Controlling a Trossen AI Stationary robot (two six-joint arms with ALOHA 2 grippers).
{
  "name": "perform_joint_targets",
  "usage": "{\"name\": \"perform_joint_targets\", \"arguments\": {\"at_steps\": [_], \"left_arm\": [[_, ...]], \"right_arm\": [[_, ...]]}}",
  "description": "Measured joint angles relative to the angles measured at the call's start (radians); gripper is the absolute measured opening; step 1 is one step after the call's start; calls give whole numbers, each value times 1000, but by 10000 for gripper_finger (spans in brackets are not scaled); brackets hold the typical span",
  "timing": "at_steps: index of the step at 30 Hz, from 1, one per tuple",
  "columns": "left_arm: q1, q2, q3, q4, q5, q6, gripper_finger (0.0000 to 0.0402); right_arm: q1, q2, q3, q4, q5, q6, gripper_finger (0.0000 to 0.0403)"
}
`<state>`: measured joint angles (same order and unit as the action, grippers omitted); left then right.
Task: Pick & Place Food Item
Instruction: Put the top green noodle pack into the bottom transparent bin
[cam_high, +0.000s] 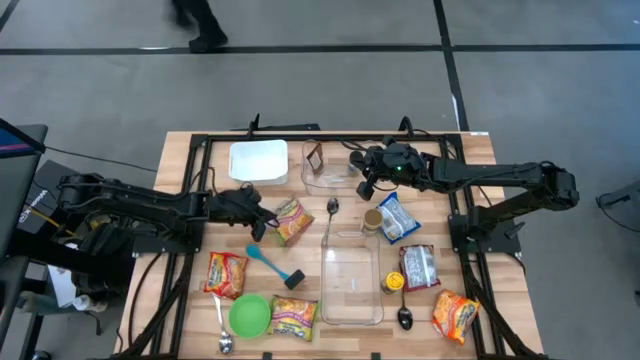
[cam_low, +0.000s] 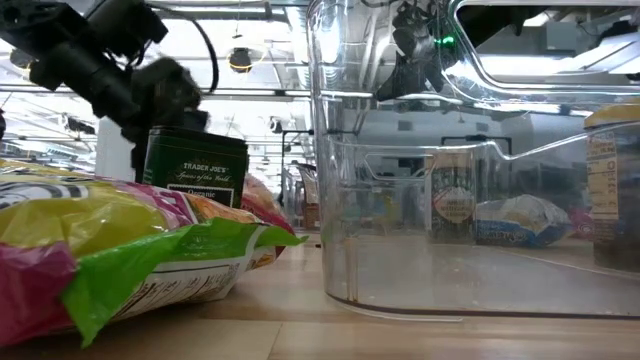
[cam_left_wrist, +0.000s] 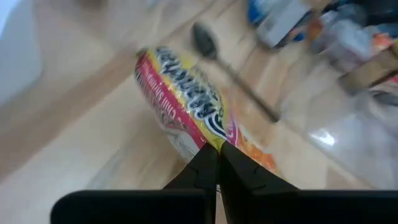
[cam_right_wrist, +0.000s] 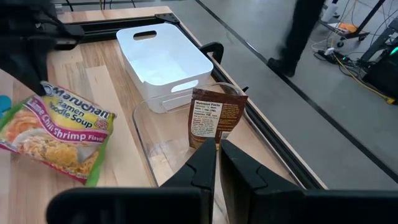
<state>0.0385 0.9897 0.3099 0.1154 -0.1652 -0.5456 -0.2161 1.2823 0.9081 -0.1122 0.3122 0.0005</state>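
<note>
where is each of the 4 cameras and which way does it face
high view: above the table, straight down; both arms show, left gripper shut beside the ramen packet, right gripper shut over the clear bin.
low view: table-top height, level across; clear container, dark arm parts above.
left wrist view: looks past shut fingers at the ramen packet.
right wrist view: looks past shut fingers at a brown packet and white tray.
shared: high and both wrist views show the ramen packet.
</note>
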Motion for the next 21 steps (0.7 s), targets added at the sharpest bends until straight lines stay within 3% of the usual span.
{"name": "perform_joint_targets", "arguments": {"at_steps": [13,21], "left_arm": [[0,-127,0,231,13,365,1],[0,-130,0,299,172,634,4]], "right_arm": [[0,0,0,0,0,0,14],[0,0,0,12,0,-1,14]]}}
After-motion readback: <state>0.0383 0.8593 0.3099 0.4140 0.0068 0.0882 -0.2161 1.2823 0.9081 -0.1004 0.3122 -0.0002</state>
